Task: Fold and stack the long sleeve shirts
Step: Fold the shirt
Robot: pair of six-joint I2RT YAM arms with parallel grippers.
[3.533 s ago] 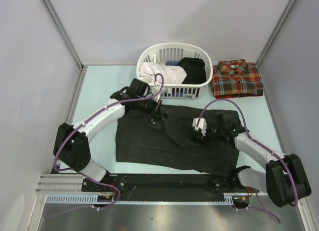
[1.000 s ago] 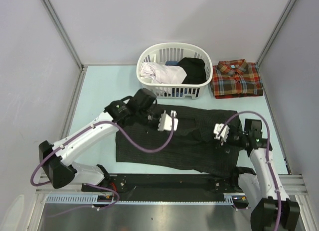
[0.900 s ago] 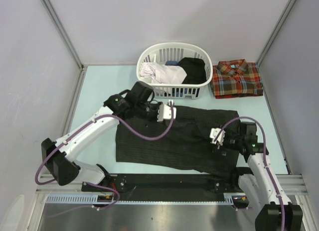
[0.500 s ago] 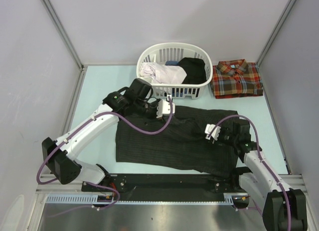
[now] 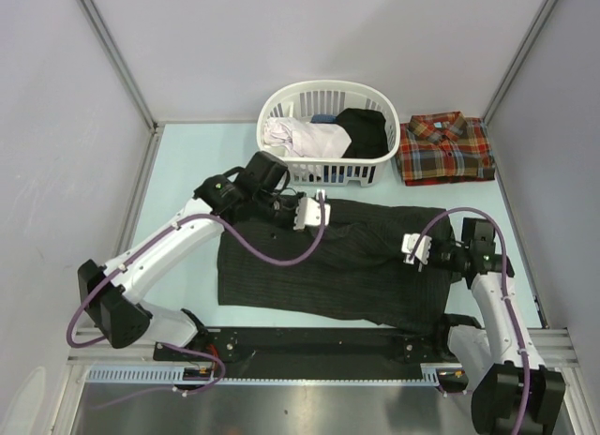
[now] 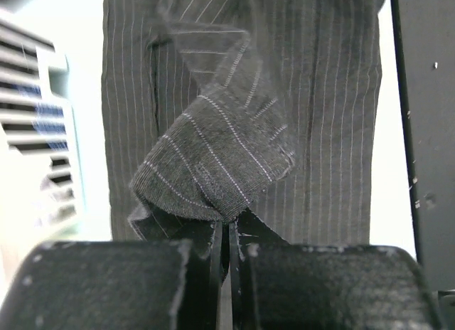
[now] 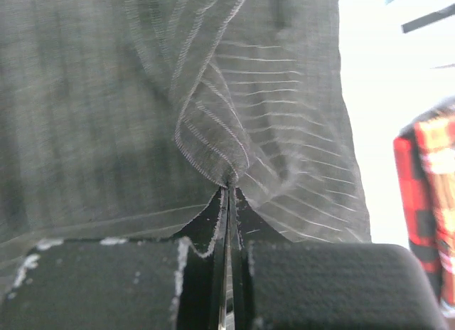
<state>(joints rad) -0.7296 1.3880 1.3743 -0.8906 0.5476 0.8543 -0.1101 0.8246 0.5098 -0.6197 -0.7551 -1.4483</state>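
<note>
A black pinstriped long sleeve shirt (image 5: 309,266) lies spread across the middle of the table. My left gripper (image 5: 302,213) hangs over its far edge, shut on a bunched fold of the striped cloth (image 6: 213,166). At the shirt's right side my right gripper (image 5: 411,249) is shut on another pinch of the same cloth (image 7: 213,145). A folded red plaid long sleeve shirt (image 5: 445,149) rests at the far right; its edge (image 7: 430,195) also shows in the right wrist view.
A white laundry basket (image 5: 328,132) with pale and dark clothes stands at the back centre, just beyond my left gripper; its slatted wall (image 6: 32,152) shows in the left wrist view. Grey walls enclose the table on three sides.
My right gripper has shut on the shirt's right part and drawn slightly right. The left gripper has kept its hold on the cloth and shifted a little near the basket.
</note>
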